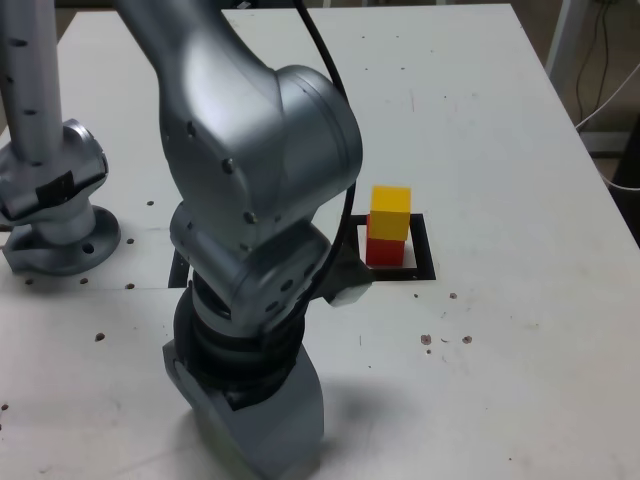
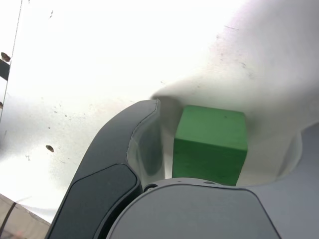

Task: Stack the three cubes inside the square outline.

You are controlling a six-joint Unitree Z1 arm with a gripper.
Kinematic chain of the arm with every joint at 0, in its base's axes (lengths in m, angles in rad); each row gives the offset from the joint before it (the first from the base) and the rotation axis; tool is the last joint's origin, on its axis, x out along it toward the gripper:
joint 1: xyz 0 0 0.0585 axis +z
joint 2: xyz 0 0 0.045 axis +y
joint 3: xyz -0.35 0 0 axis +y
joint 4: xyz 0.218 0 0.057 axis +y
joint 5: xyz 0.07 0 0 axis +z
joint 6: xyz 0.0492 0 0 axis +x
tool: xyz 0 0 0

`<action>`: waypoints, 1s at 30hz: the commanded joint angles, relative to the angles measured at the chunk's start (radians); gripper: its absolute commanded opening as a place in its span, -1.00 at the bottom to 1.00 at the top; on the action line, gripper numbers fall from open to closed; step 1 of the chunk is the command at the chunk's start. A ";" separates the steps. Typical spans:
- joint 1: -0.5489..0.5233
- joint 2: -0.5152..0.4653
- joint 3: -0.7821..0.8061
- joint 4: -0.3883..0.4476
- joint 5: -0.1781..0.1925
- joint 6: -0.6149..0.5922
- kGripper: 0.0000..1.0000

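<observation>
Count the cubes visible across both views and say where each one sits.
3. The yellow cube sits on the red cube inside the square outline. The green cube lies between the gripper jaws, seen only in the wrist view.

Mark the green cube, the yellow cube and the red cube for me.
green cube (image 2: 211,144): wrist view, on its front face.
yellow cube (image 1: 390,212): exterior view, on its front face.
red cube (image 1: 385,251): exterior view, on its front face, below the yellow one.
</observation>
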 commanded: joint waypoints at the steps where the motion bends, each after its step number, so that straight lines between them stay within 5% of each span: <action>1: -0.003 0.005 -0.011 0.010 0.019 -0.015 -0.01; 5: -0.005 0.006 -0.022 0.018 0.040 -0.022 -0.36; 30: -0.006 0.005 -0.022 0.033 0.034 -0.022 -0.38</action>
